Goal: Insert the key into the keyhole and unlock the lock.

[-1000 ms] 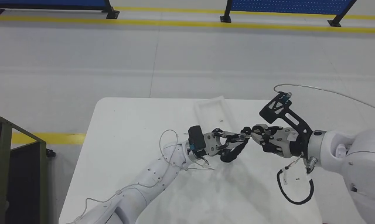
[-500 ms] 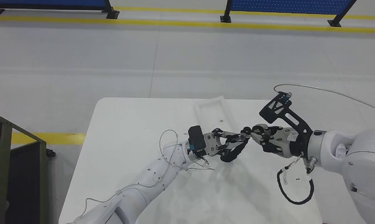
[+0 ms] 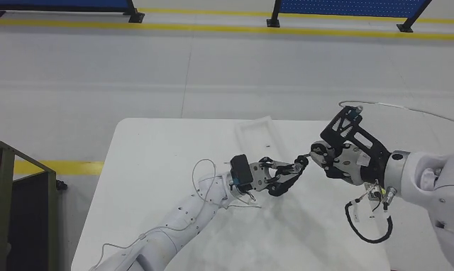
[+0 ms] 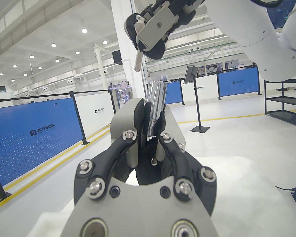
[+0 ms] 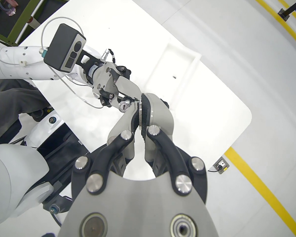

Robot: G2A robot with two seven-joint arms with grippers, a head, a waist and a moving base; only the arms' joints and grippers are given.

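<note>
Right wrist view shows keyhole [image 5: 123, 105] of lock [image 5: 120, 108].

The left gripper [image 3: 286, 176] and the right gripper [image 3: 303, 162] meet in the air over the table [image 3: 142, 172], a bit right of its middle. The left gripper holds the lock [image 4: 155, 108], and the right gripper holds the key [image 4: 138, 61]. The key's tip is near the lock's end, with a gap between them. A tray [image 3: 253, 123] lies at the table's far edge, behind both grippers.
</note>
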